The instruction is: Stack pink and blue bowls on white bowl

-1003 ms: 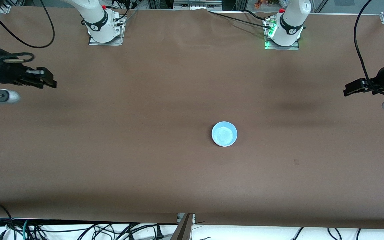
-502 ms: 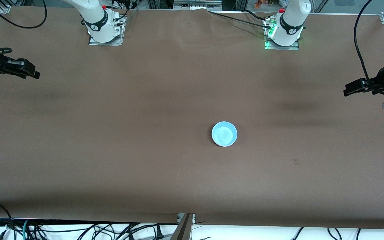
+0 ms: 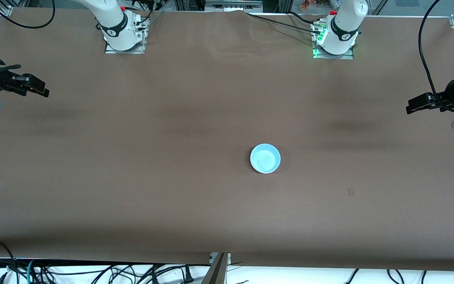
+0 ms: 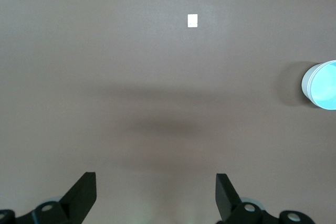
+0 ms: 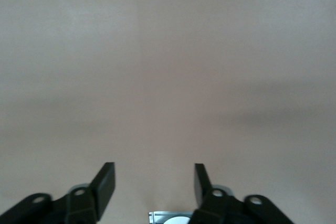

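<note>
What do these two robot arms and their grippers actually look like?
Both arms are glossy white with black joint rings, bolted to metal base plates. Green light glows at the left arm's base. Black cables trail from each. The left gripper and right gripper are matte black, each with two flat, wedge-shaped fingers.

Brown table point(image 3: 172, 177); small white tag point(image 4: 192, 20) on it.

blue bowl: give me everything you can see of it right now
The blue bowl is small, round and shallow, light sky-blue with a paler rim, and looks like plastic. It sits upright and looks empty, near the table's middle, somewhat toward the left arm's end. A white edge shows around its side in the left wrist view, so it seems nested on another bowl. Neither gripper touches it.
</note>
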Robot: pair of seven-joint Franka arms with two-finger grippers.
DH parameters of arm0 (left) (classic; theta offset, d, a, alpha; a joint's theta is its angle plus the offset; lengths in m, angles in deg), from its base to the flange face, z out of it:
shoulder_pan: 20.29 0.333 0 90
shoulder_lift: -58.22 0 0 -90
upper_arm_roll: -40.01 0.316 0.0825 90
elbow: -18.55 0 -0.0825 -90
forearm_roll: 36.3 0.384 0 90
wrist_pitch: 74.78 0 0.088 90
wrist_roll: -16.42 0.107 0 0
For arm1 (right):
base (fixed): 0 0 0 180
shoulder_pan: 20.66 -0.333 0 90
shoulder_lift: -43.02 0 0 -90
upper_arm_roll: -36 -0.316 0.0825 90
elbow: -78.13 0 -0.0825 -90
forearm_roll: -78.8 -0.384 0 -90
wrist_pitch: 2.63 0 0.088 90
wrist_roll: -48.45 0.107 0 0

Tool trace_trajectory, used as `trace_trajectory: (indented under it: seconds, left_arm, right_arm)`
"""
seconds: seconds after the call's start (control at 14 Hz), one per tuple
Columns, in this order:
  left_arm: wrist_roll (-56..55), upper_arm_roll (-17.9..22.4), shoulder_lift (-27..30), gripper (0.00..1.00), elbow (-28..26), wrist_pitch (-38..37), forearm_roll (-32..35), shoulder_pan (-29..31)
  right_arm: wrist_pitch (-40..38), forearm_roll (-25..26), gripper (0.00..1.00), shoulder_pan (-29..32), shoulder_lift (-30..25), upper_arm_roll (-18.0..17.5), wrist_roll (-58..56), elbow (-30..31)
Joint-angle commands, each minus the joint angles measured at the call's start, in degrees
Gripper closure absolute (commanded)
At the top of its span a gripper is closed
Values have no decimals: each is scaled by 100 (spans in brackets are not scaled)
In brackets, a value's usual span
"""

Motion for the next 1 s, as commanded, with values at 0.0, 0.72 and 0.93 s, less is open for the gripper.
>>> trace_trajectory:
  seconds: [0.0, 0.72, 0.93]
  left_arm:
    - [44, 1, -87, 0, 187, -133, -93, 15]
    - [53, 1, -78, 0, 187, -133, -93, 33]
    - [53, 1, -87, 0, 187, -133, -93, 24]
  right_arm:
    - [123, 106, 0, 2, 30, 113, -34, 4]
    - [132, 88, 0, 116, 329, 123, -26, -453]
    - [132, 88, 0, 116, 329, 123, -34, -453]
